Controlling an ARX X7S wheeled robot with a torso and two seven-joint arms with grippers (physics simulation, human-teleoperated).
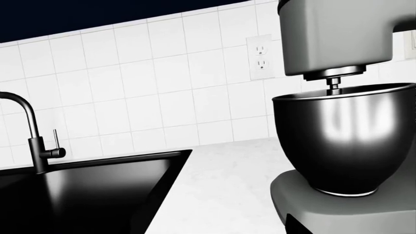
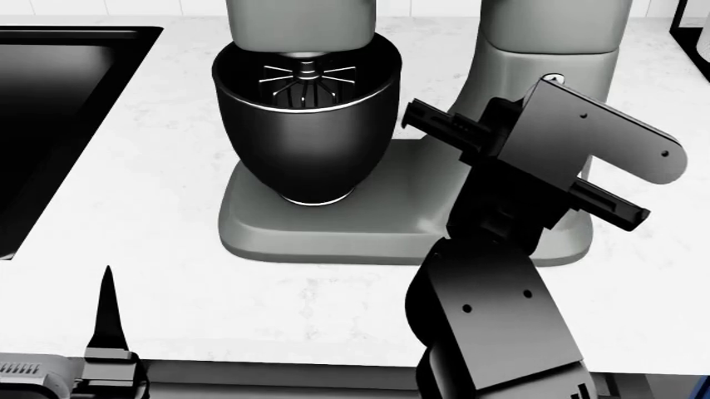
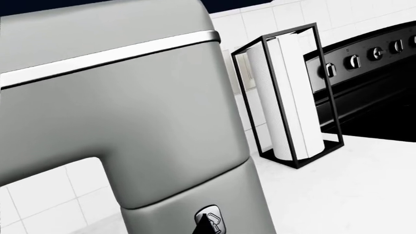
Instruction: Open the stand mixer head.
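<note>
The right gripper (image 2: pixel 554 79) is at the stand mixer's column, below the head (image 2: pixel 554 25); its opening seems hidden; the left gripper (image 2: pixel 108 320) touches nothing, its spread unclear.

Legible text: none showing in any view. Sole marking: a small pictogram badge (image 3: pixel 208 218) sitting on the grey mixer column (image 3: pixel 195 195), its symbol unclear. Stove knobs (image 3: pixel 351 61) are carrying no readable numbers.
</note>
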